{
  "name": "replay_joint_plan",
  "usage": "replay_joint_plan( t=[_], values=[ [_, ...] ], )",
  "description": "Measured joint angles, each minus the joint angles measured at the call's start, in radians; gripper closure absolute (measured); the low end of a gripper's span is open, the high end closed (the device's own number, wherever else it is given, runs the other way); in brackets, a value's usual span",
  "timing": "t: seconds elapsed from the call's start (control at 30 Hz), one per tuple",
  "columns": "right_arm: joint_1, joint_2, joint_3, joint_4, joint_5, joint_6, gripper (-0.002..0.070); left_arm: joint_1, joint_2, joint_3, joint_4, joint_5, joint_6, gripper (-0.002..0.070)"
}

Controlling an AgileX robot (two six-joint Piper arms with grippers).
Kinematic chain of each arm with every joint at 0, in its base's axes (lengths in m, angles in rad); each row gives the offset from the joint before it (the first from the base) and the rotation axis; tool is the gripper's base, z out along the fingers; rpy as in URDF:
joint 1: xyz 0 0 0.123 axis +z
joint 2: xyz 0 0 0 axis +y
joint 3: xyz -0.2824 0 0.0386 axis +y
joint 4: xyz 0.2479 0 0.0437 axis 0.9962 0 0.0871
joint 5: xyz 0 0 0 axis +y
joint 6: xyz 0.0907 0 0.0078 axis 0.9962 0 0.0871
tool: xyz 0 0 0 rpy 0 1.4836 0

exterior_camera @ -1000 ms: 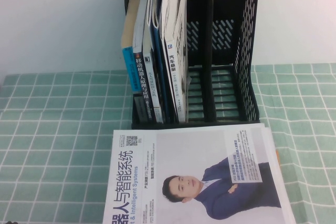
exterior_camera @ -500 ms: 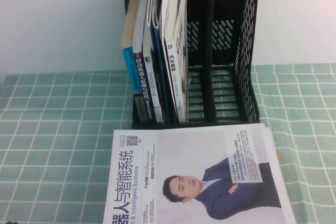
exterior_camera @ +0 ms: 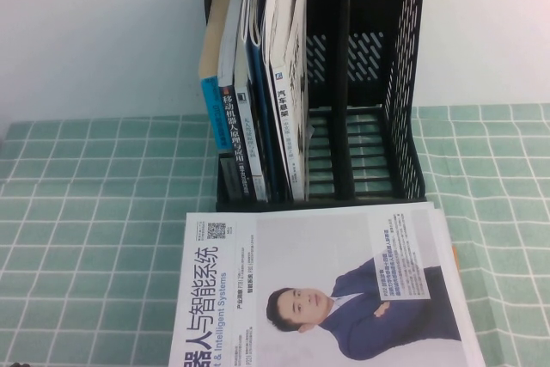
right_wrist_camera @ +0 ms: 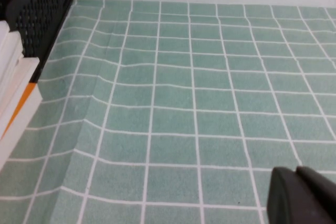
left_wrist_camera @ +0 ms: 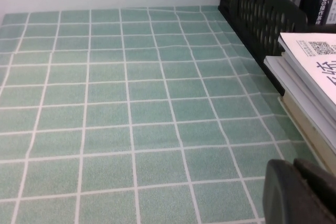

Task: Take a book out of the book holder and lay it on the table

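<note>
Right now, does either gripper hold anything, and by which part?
Nothing is held. The left gripper and right gripper hang over the green grid-cloth table; the pale grey-white magazine lies untouched.

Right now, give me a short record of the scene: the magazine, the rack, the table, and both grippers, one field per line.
magazine: the book lies flat, cover up, on a stack of other publications in front of the rack
rack: the book holder stands upright; books fill its left slots, its right slots hold nothing
surface: the table, green cloth with white grid
left gripper: left gripper low over the cloth, beside the stack, holding nothing
right gripper: right gripper low over the cloth on the other side, holding nothing
</note>
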Motion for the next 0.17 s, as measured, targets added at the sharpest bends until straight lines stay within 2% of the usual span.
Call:
replay_joint_plan(
  t=[0.17],
  values=[
    [0.000, 0.000, 0.000, 0.000, 0.000, -0.002, 0.0678, 0.000, 0.000, 0.000, 0.000, 0.000, 0.000, 0.0678]
  ],
)
